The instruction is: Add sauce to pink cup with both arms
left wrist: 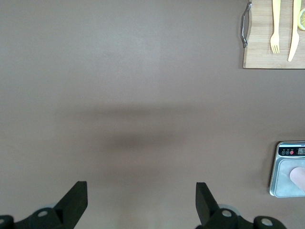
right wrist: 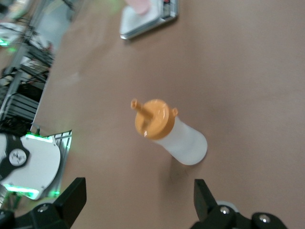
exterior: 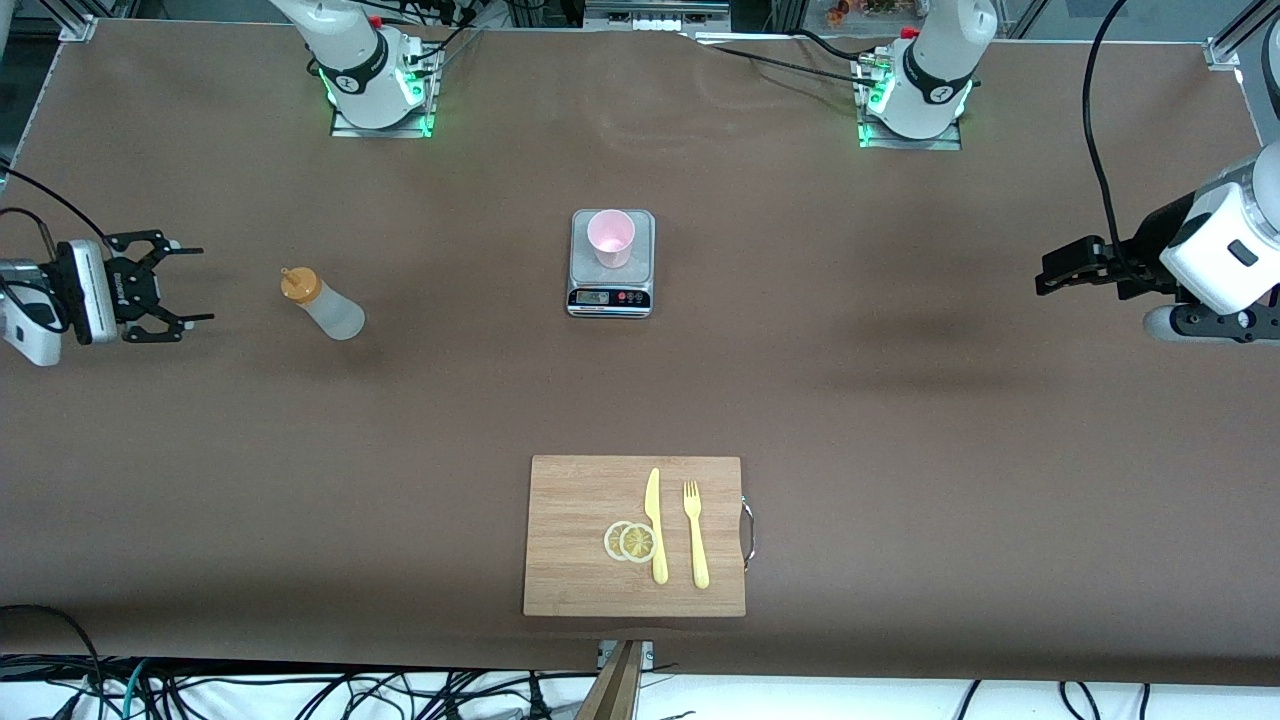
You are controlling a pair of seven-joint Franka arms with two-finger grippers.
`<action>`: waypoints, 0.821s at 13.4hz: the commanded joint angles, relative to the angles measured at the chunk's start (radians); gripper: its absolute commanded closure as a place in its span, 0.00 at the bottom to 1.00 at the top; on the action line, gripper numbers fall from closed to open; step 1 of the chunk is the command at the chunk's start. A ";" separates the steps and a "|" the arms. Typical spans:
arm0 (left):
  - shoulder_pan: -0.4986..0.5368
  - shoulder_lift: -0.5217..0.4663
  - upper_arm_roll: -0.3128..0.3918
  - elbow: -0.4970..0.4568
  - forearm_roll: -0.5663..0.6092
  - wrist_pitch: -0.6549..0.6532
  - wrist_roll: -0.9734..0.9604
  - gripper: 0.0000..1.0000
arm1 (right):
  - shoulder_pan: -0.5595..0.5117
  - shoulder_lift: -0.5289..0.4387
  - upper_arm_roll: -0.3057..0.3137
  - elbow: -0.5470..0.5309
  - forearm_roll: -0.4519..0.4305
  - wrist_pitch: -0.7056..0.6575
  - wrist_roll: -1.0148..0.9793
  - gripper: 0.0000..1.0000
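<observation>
The sauce bottle (exterior: 325,305), whitish with an orange nozzle cap, stands on the brown table toward the right arm's end. My right gripper (exterior: 205,284) is open and empty beside it, a short gap away. In the right wrist view the bottle (right wrist: 171,133) lies ahead of the open gripper (right wrist: 139,191). The pink cup (exterior: 610,238) stands on the grey scale (exterior: 645,240) at mid-table. My left gripper (exterior: 1042,276) is open and empty at the left arm's end of the table. Its wrist view shows the open gripper (left wrist: 141,191) over bare table, with the scale (left wrist: 286,167) and cup (left wrist: 299,177) at the frame's edge.
A wooden cutting board (exterior: 570,540) lies nearer the front camera than the scale. It carries a yellow knife (exterior: 656,525), a yellow fork (exterior: 695,535) and two lemon slices (exterior: 630,541). The two green-lit arm bases (exterior: 380,90) stand along the table's back edge.
</observation>
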State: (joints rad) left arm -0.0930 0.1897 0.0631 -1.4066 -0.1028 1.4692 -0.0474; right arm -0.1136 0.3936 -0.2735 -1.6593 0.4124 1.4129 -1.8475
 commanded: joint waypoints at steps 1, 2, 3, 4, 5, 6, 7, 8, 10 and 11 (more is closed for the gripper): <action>-0.005 0.016 0.006 0.035 0.005 -0.016 0.017 0.00 | 0.090 -0.122 0.005 -0.076 -0.092 0.073 0.300 0.00; -0.005 0.016 0.006 0.035 0.005 -0.016 0.017 0.00 | 0.112 -0.148 0.011 -0.076 -0.118 0.086 0.418 0.00; -0.005 0.016 0.006 0.035 0.005 -0.016 0.017 0.00 | 0.126 -0.163 0.035 -0.074 -0.136 0.101 0.515 0.00; -0.005 0.016 0.006 0.035 0.005 -0.016 0.017 0.00 | 0.130 -0.176 0.057 -0.074 -0.162 0.122 0.603 0.00; -0.005 0.016 0.006 0.035 0.005 -0.016 0.017 0.00 | 0.155 -0.189 0.068 -0.073 -0.194 0.142 0.705 0.00; -0.005 0.016 0.006 0.035 0.006 -0.016 0.017 0.00 | 0.187 -0.205 0.074 -0.073 -0.231 0.159 0.814 0.00; -0.005 0.016 0.006 0.035 0.005 -0.016 0.017 0.00 | 0.207 -0.214 0.080 -0.070 -0.272 0.172 0.937 0.00; -0.005 0.016 0.006 0.035 0.005 -0.016 0.017 0.00 | 0.210 -0.222 0.109 -0.062 -0.309 0.176 1.059 0.00; -0.005 0.016 0.006 0.035 0.006 -0.016 0.017 0.00 | 0.224 -0.251 0.138 -0.062 -0.366 0.201 1.308 0.00; -0.005 0.016 0.006 0.035 0.006 -0.016 0.017 0.00 | 0.236 -0.263 0.139 -0.060 -0.380 0.201 1.412 0.00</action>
State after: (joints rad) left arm -0.0930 0.1901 0.0631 -1.4061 -0.1028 1.4692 -0.0474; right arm 0.1109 0.1811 -0.1417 -1.6983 0.0754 1.5994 -0.6132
